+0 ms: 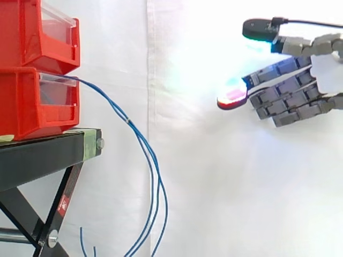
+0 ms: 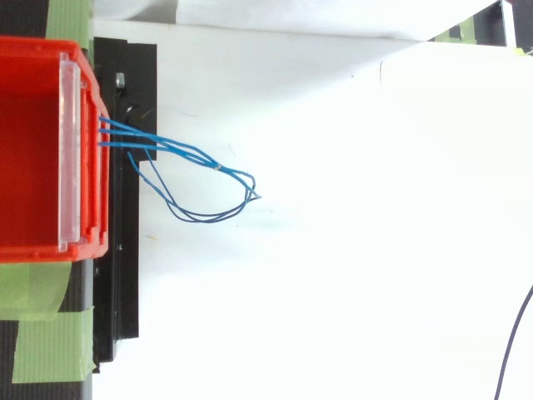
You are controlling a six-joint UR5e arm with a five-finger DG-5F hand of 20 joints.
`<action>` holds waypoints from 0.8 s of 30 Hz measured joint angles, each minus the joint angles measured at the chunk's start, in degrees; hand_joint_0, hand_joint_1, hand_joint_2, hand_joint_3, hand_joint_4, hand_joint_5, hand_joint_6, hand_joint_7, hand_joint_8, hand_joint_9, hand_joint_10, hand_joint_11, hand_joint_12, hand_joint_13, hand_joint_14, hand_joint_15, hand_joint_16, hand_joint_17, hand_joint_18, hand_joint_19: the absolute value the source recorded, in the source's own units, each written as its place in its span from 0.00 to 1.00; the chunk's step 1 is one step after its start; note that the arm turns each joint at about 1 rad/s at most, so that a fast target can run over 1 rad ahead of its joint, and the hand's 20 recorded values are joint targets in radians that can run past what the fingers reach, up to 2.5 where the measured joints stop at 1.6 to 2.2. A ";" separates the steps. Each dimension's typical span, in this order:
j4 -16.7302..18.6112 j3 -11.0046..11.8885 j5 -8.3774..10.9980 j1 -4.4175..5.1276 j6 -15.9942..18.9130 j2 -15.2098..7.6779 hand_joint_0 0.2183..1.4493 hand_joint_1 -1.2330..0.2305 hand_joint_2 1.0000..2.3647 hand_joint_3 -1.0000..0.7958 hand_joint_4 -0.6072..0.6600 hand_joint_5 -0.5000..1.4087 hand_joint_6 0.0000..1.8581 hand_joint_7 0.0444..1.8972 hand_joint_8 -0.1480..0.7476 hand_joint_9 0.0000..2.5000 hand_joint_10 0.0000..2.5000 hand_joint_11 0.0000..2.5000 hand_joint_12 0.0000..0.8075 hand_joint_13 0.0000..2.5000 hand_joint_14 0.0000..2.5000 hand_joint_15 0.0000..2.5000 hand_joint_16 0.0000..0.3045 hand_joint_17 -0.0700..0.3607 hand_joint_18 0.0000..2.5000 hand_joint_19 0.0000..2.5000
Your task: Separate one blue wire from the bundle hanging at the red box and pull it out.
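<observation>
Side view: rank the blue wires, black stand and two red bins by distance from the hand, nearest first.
1. Blue wires, hanging mid-frame, closest to the hand at upper right.
2. Black stand, lower left, its end toward the hand.
3. Lower red bin and upper red bin, far left: too close to call.

The bins (image 1: 24,101) are glossy red plastic with clear plastic panels (image 1: 58,25). The stand (image 1: 37,155) is matt black metal, patched with green tape (image 2: 42,333). The wires (image 1: 146,155) have smooth blue sheathing. The curtain (image 1: 203,187) is white cloth. The hand (image 1: 292,99) has matt grey segments.
</observation>
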 measured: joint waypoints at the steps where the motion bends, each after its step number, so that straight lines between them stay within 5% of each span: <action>1: 0.56 0.01 0.29 0.05 0.01 -0.55 0.25 0.53 0.00 0.28 0.67 0.13 0.27 0.37 0.43 0.00 0.00 0.00 0.40 0.00 0.00 0.04 0.19 0.46 0.00 0.06; 9: 3.39 0.00 2.13 0.41 -1.72 -2.63 0.26 0.51 0.00 0.28 0.68 0.13 0.27 0.37 0.43 0.00 0.00 0.00 0.41 0.00 0.00 0.04 0.19 0.46 0.00 0.06; 14: 5.80 -0.02 3.99 0.88 -7.96 -2.73 0.26 0.50 0.00 0.28 0.68 0.13 0.27 0.38 0.43 0.00 0.00 0.00 0.41 0.00 0.00 0.04 0.19 0.46 0.00 0.07; 24: 11.66 -0.02 4.15 2.41 -19.41 -3.74 0.26 0.50 0.00 0.28 0.68 0.13 0.27 0.38 0.43 0.00 0.00 0.00 0.41 0.00 0.00 0.04 0.19 0.46 0.00 0.07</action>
